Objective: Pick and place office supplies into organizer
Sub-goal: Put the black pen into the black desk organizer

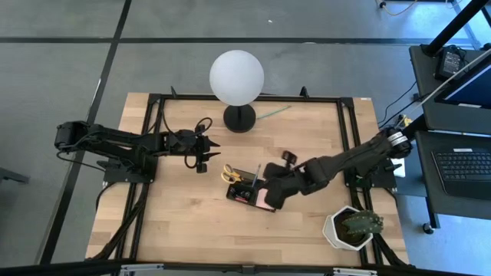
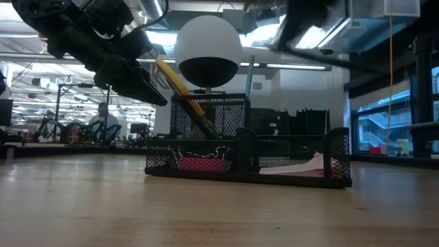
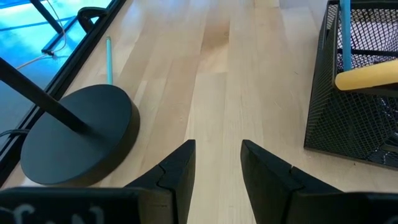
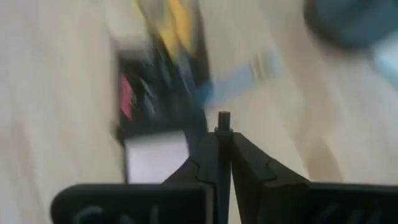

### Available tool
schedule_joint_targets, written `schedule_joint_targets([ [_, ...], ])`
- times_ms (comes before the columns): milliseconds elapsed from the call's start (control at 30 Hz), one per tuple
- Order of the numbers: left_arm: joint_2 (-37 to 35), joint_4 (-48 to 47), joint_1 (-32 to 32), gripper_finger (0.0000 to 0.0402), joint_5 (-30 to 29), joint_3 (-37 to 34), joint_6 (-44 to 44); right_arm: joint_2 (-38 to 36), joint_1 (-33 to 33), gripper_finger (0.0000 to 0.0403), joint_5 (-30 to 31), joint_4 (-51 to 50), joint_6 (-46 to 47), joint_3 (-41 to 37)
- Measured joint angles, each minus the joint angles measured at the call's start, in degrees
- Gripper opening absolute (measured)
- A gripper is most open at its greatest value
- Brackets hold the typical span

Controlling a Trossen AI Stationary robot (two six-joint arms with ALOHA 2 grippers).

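Note:
The organizer [image 1: 244, 188], a black mesh tray with a taller cup, sits mid-table; in the low view [image 2: 247, 161] it rests flat on the wood. Yellow-handled scissors [image 1: 230, 172] and a thin blue pen [image 3: 344, 31] stand in its cup, and a pink sticky-note pad [image 2: 202, 163] lies in one compartment. My right gripper [image 1: 267, 201] hovers over the tray's near end, shut on a thin dark pen [image 4: 224, 116]. To the tray's left, my left gripper [image 1: 205, 156] stands open and holds nothing. A thin green stick [image 1: 272, 113] lies flat by the lamp. My right gripper pinches a thin dark pen between its two shut fingers [image 4: 249, 155]. Only the pen's short end [image 4: 224, 115] shows past the fingertips; the rest is hidden by the fingers. The fingers slant down from the table's right side. The pen is lifted clear of the organizer.
A white globe lamp [image 1: 236, 75] on a black round base [image 3: 78, 134] stands at the far middle, close to my left gripper. A potted plant [image 1: 353, 228] sits at the near right corner.

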Motion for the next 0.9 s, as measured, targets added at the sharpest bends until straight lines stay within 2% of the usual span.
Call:
schedule_joint_targets([
  [167, 0.00, -0.02, 0.00, 0.0123, 0.00, 0.00, 0.00, -0.09, -0.33, 0.0025, 2.82, 19.22, -16.02, 2.03],
  [400, 0.00, -0.06, 0.00, 0.0123, -0.02, 0.00, 0.00, 0.32, -2.99, 0.0025, 2.93, 44.78, -31.56, -4.43],
  [600, 0.00, -0.13, 0.00, 0.0123, -0.02, 0.00, 0.00, 0.42, -5.82, 0.0025, 2.65, 60.82, -32.51, -14.04],
  [733, 0.00, -0.13, 0.00, 0.0123, -0.02, 0.00, 0.00, 0.37, -7.16, 0.0025, -0.26, 72.19, -31.77, -20.05],
  [900, 0.00, -0.13, 0.00, 0.0123, -0.02, 0.00, 0.00, 0.37, -7.87, 0.0025, -1.35, 80.55, -30.42, -25.44],
])
